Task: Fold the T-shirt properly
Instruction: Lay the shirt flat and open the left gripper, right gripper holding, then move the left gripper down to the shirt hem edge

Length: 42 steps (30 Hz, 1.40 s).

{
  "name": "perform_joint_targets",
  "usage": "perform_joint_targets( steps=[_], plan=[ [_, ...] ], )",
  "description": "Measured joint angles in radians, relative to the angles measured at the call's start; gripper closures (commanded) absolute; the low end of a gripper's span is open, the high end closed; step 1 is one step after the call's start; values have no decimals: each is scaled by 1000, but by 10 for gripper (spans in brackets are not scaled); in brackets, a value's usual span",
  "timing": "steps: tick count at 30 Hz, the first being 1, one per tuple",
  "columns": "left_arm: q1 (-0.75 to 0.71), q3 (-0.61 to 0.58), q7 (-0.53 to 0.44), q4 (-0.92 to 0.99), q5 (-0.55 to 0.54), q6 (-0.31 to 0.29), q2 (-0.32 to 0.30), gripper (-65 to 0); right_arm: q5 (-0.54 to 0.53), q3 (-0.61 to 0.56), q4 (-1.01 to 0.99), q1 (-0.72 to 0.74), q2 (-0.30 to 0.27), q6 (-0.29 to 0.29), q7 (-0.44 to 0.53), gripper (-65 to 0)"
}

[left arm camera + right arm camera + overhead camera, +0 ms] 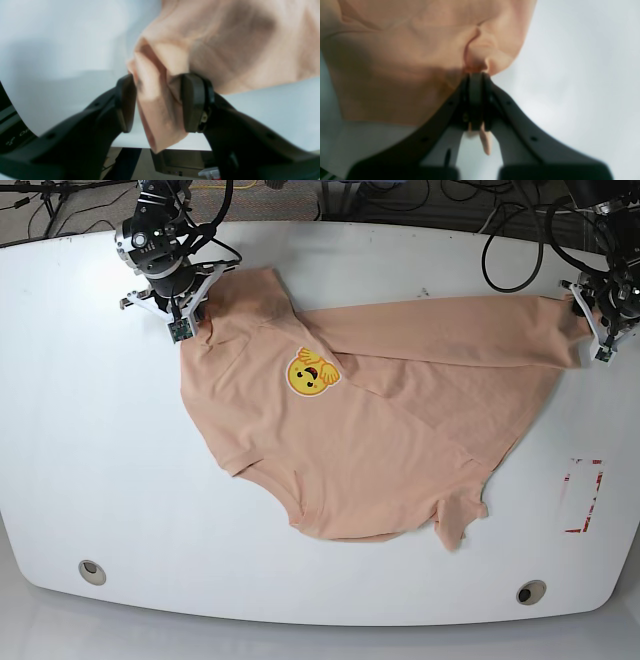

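T-shirt (370, 440): peach-pink, short-sleeved, spread across the middle of the white table (90, 440), reaching from the far left area to the far right edge. One layer is folded diagonally over the body, leaving a long crease running from the upper middle toward the lower right. A sleeve points toward the near edge at the lower right of the garment. Cloth lies wrinkled, not flat.

Print: yellow smiling face (311, 372), on the upward-facing side, left of the garment's centre.

Right gripper (476, 75): at the far left corner of the table, jaws clenched tight on a pinch of the T-shirt's edge; a small tab of fabric pokes out behind the closed fingers.

Left gripper (160, 100): at the far right edge of the table, jaws parted with a bunched fold of the T-shirt between them; one black pad (192, 100) touches the cloth, but a firm grip cannot be told.

Table markings: a red-outlined rectangle (582, 496) near the right edge; two round holes (91, 571) toward the near corners.
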<state>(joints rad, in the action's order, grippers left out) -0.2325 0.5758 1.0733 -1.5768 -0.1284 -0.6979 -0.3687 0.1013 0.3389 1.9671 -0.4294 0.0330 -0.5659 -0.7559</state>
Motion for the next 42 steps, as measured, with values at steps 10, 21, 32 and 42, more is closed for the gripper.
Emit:
perform_joint_targets(
  steps=[10, 21, 32, 42],
  plan=[
    [-4, 60, 107, -51, 12, 0, -3, -303, 3, -4, 0, 2, 1, 0, 0, -2],
    [-2, 69, 122, -216, 1, 0, -1, -301, -1, -5, 0, 3, 1, 0, 0, -2],
    [4, 121, 138, -279, 4, 0, 0, -301, -1, -5, 0, 2, 1, 0, 0, -2],
    [170, 105, 138, -277, 14, 1, 44, -304, -1, -5, 0, 2, 1, 0, 0, -2]
  ],
)
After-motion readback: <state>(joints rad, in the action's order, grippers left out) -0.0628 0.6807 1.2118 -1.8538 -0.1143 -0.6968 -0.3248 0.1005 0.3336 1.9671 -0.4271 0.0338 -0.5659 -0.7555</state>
